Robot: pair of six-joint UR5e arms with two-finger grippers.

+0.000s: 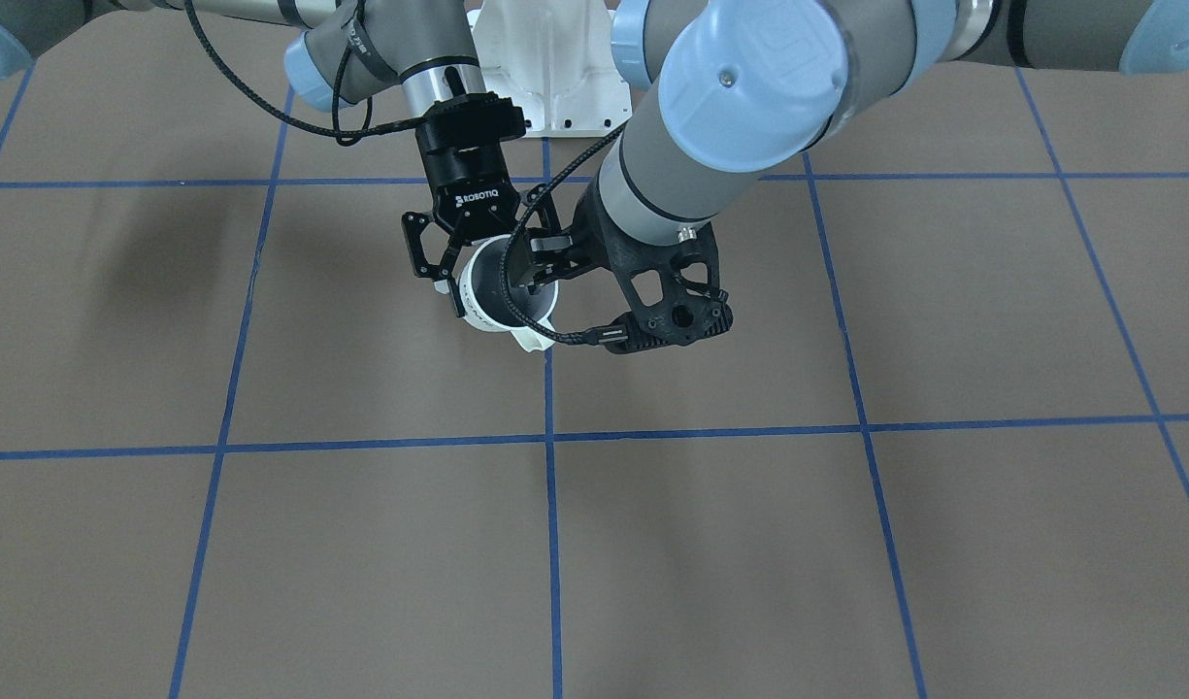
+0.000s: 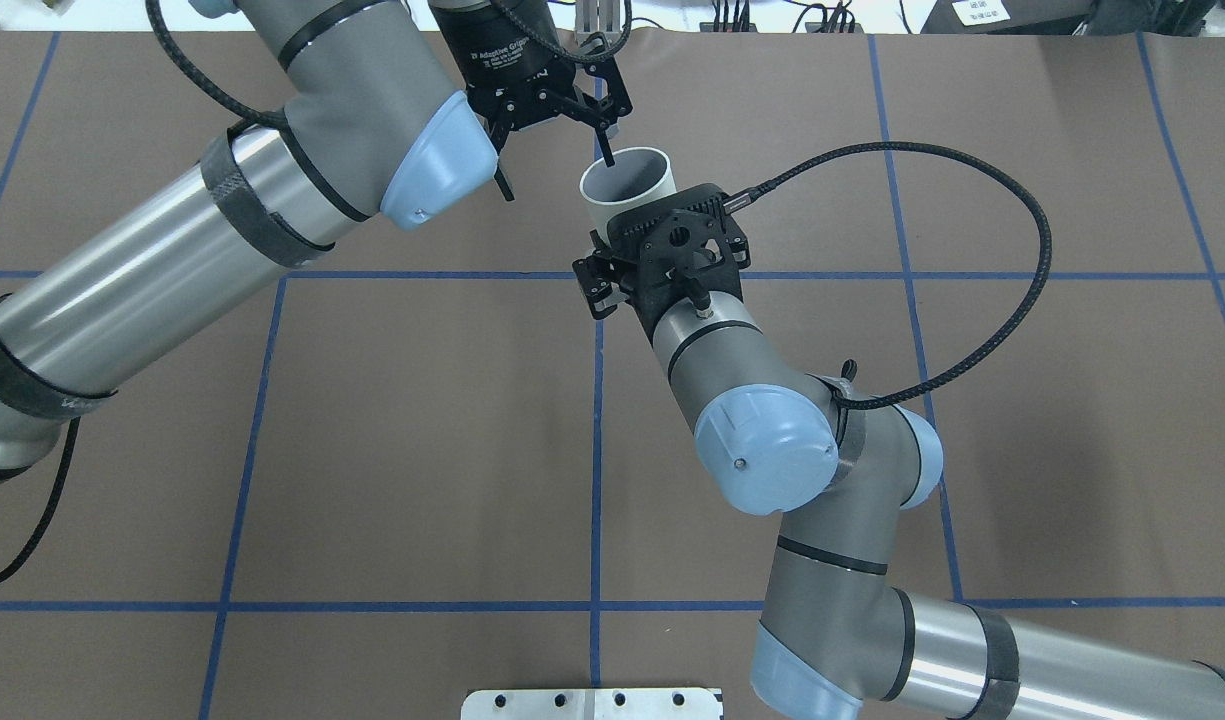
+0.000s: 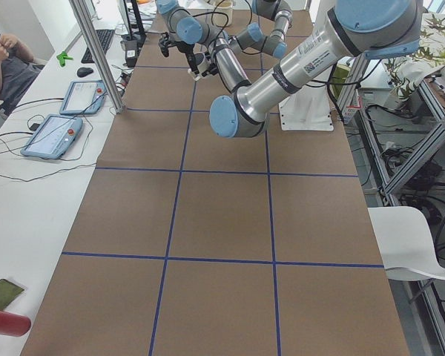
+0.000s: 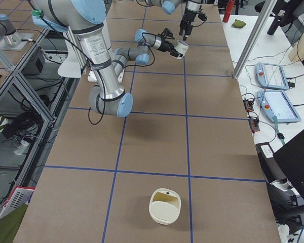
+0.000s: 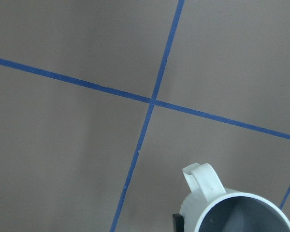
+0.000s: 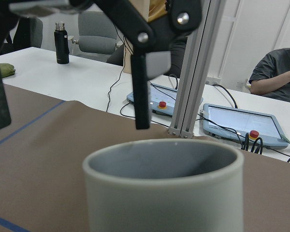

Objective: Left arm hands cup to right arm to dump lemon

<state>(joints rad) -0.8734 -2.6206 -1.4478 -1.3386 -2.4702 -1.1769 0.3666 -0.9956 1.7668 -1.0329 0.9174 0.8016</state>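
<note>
The cup (image 2: 627,200) hangs in the air above the table's middle, off-white outside and dark grey inside. My right gripper (image 1: 541,267), on the arm with the bulky holed bracket (image 2: 677,240), comes in slanting down from the robot's side and is shut on the cup (image 1: 479,309); the bracket hides most of its grip. My left gripper (image 2: 557,180), lettered ROBOTIQ, hangs straight down at the rim and is open. One of its fingers (image 6: 142,96) stands at the mouth's edge, the other well off to the side. The handle (image 5: 203,179) shows in the left wrist view. The lemon is hidden.
A cream basket (image 4: 164,205) stands on the brown, blue-taped table near the robot's right end. The white pedestal (image 1: 545,87) is at the robot's side. A metal pole (image 4: 245,48), tablets (image 4: 273,76) and a seated person (image 3: 4,59) are on the operators' side.
</note>
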